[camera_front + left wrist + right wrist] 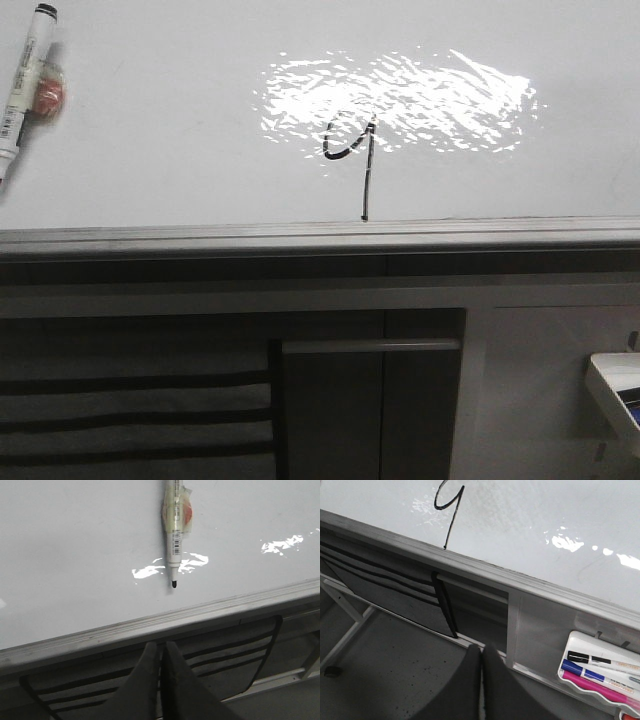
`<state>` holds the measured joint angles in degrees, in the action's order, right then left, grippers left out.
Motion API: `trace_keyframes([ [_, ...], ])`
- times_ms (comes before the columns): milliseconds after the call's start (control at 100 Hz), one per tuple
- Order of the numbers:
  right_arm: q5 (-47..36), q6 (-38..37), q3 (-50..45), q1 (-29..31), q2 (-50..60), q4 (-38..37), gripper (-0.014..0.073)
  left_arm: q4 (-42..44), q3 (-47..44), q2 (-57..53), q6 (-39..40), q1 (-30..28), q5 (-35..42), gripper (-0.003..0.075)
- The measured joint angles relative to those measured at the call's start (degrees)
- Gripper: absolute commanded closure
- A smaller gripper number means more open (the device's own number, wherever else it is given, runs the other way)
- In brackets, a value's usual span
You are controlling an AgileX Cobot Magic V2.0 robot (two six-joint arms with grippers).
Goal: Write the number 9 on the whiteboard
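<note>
The whiteboard [150, 120] bears a black 9 [355, 160]. A white tray [600, 672] holds coloured markers [600, 680]. Both fingers, left [161, 680] and right [481, 685], are closed, empty.

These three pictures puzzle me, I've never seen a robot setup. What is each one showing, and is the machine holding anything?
It is a robot with two arms, and three cameras record it at once. The front view looks forward over a whiteboard lying flat. On it is a hand-drawn number 9, partly under a bright glare. A marker, tip uncovered, lies on the board at the left.

The other two views come from cameras on the wrists. The dark wedges at the bottom are each arm's hand: the left hand points toward the marker, the right hand toward the 9. Both hands look shut and hold nothing. A tray of coloured markers hangs on the cabinet below.
</note>
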<state>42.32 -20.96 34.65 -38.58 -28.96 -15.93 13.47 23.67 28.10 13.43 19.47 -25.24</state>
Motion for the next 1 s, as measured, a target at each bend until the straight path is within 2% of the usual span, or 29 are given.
trace_keyframes([
  [180,0.0,0.0,0.0,0.0,0.0,0.0,0.0666,-8.1,-9.4,-10.6,-8.9,-8.4,7.3,0.0741],
  [400,0.0,0.0,0.0,0.0,0.0,0.0,0.0666,-11.3,-22.4,-25.0,-10.6,-16.8,18.1,0.0741],
  [520,0.0,-0.1,0.0,0.0,0.0,-0.1,0.0666,-11.3,-23.3,-28.4,-10.7,-17.6,19.9,0.0741],
  [1000,0.1,-0.1,0.0,0.0,0.0,-0.1,0.0666,-9.0,-23.4,-28.5,-10.9,-17.7,19.4,0.0741],
])
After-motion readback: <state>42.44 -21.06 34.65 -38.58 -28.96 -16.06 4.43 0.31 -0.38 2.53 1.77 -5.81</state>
